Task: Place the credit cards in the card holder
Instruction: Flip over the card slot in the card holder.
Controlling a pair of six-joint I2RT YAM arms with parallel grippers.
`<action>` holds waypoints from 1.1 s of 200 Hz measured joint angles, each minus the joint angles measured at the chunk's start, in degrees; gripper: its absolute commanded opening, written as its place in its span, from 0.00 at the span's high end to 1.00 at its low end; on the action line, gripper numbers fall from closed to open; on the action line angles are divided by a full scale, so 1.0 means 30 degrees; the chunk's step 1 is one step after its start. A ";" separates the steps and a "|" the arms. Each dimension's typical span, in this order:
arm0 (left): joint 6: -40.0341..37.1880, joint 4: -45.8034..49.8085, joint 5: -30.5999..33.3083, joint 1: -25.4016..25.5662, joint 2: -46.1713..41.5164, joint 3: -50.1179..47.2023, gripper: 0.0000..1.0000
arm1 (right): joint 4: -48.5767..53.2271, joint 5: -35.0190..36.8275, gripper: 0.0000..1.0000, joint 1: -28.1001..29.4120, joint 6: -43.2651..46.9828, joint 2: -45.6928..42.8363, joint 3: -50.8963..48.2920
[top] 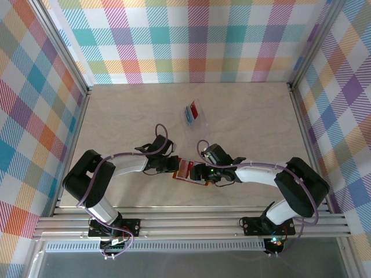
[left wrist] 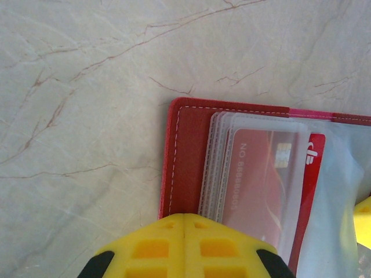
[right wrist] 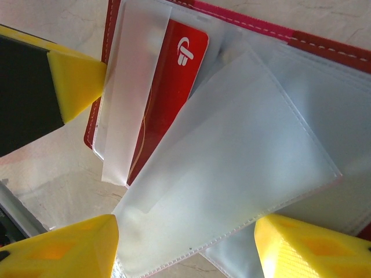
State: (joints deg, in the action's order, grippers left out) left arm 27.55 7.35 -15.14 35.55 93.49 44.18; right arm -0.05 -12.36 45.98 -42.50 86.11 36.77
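Right now the left gripper (left wrist: 184,225) is sitting with its blocky yellow fingers pressed flat together, nothing between them, at the near edge of the card holder (left wrist: 188,153). I cannot tell whether it is touching the cover. The right gripper (right wrist: 185,233) is standing wide, one yellow finger on either side of a loose, frosted plastic sleeve (right wrist: 243,150) that is fanning out from the holder. The holder is lying open on the table (left wrist: 87,87) between the two grippers, its red leather-like cover edged with pale stitching and rounded at the corner. A glossy red card (right wrist: 177,81) with a white logo is sitting in one of the stacked translucent pockets, its chip showing through the plastic. Farther back on the pale, marble-veined table, well apart, a clear plastic case (top: 197,119) is lying with red and blue showing inside.
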 measured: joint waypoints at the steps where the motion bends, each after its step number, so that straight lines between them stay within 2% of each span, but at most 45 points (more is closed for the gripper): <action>1: 0.0000 0.0000 0.0000 0.0000 0.0000 0.0007 1.00 | -0.0007 -0.0007 0.36 0.0000 0.0000 0.0000 0.0000; 93: 0.0007 0.0000 -0.0066 0.0000 0.0015 0.0007 1.00 | 0.0372 0.0102 0.44 0.0073 -0.0175 0.0495 0.1596; 136: 0.0007 -0.0007 -0.0080 -0.0007 0.0000 0.0007 1.00 | 0.0882 0.0663 0.42 0.0073 0.0109 0.0933 0.2696; 220: 0.0401 -0.0568 -0.0393 -0.0270 -0.0299 -0.0474 1.00 | -0.0670 -0.0911 0.35 0.0087 0.0379 0.3847 0.4357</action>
State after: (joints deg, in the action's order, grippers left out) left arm 28.75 5.65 -16.32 34.74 92.60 42.76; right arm -2.07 -15.09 46.24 -41.36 97.65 49.84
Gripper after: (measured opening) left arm 0.050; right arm 0.641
